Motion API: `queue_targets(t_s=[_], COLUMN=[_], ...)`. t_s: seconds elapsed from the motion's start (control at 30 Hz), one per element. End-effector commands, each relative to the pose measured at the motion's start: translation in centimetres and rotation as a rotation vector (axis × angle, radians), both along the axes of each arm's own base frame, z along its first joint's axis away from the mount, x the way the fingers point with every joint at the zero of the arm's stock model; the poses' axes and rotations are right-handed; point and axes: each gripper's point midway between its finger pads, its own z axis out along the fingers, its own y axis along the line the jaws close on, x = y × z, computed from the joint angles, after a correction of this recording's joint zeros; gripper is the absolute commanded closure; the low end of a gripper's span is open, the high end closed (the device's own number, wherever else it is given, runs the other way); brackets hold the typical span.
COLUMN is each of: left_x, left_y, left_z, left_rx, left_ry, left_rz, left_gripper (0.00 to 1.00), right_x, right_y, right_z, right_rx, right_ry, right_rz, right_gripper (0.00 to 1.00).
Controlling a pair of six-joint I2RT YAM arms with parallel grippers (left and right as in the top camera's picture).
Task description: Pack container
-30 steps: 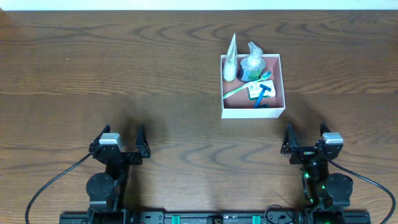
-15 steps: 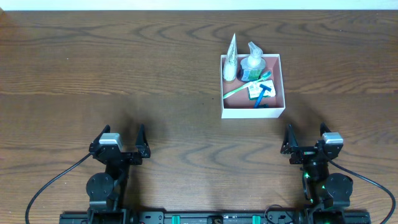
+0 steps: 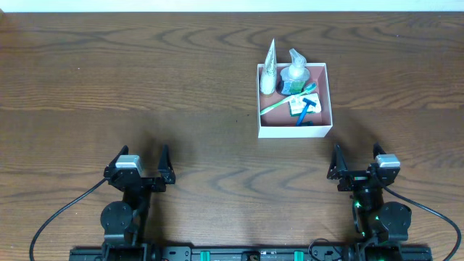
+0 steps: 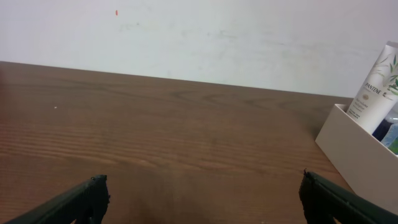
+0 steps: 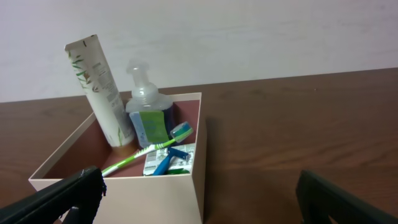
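The container is a square white box with a pink inside, on the table's right half. It holds a white tube leaning in the back left corner, a clear pump bottle, a green toothbrush, a blue razor and a small packet. The right wrist view shows the container with the tube, bottle, toothbrush and razor. My left gripper is open and empty at the front left. My right gripper is open and empty, just in front of the container.
The left wrist view shows bare brown tabletop, the container's white wall at the right edge with the tube above it, and a white wall behind. The arm bases and cables lie along the front edge.
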Motion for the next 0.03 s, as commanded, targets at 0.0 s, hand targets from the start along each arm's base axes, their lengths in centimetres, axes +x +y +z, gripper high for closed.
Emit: queue_targets(t_s=[0.0], left_x=[-0.06], left_y=[0.07], left_z=[-1.54], left_rx=[0.005], left_ry=[0.045], left_rz=[0.001], left_gripper=[0.02], right_x=[-0.02], right_y=[-0.12], right_z=[-0.03], right_rx=[-0.014], right_ry=[-0.003], right_rz=[-0.002], right_gripper=[0.01])
